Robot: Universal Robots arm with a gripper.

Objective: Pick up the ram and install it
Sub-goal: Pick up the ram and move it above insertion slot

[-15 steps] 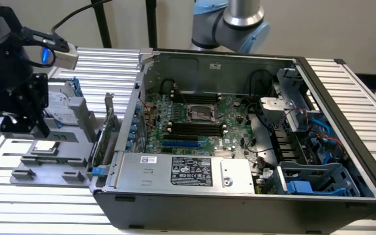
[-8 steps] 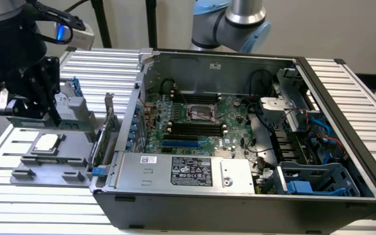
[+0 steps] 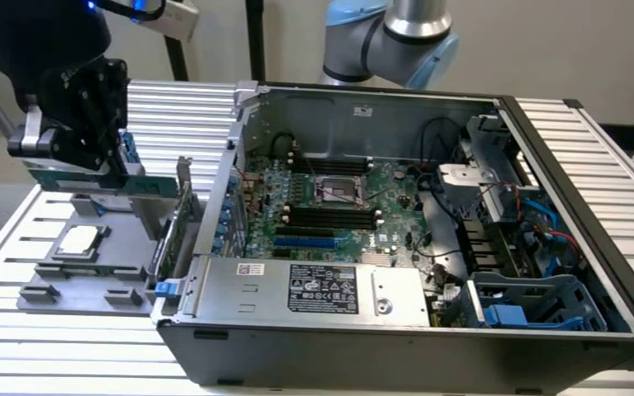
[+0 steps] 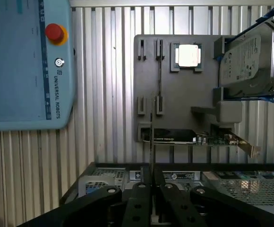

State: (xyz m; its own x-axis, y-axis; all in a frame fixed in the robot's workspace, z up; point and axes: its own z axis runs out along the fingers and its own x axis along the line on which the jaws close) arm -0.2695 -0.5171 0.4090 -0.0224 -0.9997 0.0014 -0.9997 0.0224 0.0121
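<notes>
My gripper (image 3: pixel 75 165) hangs above the grey fixture tray (image 3: pixel 86 272) at the exterior view's left, outside the open computer case (image 3: pixel 405 247). It is shut on the ram (image 3: pixel 149 189), a thin green strip held level and lifted off the tray. In the wrist view the ram (image 4: pixel 152 142) shows edge-on as a thin dark line between the closed fingers (image 4: pixel 139 198) of the gripper (image 4: pixel 152 194). The black memory slots (image 3: pixel 328 219) lie on the motherboard inside the case, well to the exterior view's right of the gripper.
The tray holds a square silver processor (image 4: pixel 188 55), a hard drive in a blue caddy (image 4: pixel 248 59) and a larger green card with a metal bracket (image 4: pixel 193 138). A blue teach pendant (image 4: pixel 23 61) lies beside the tray. The case wall (image 3: pixel 229 165) stands between gripper and motherboard.
</notes>
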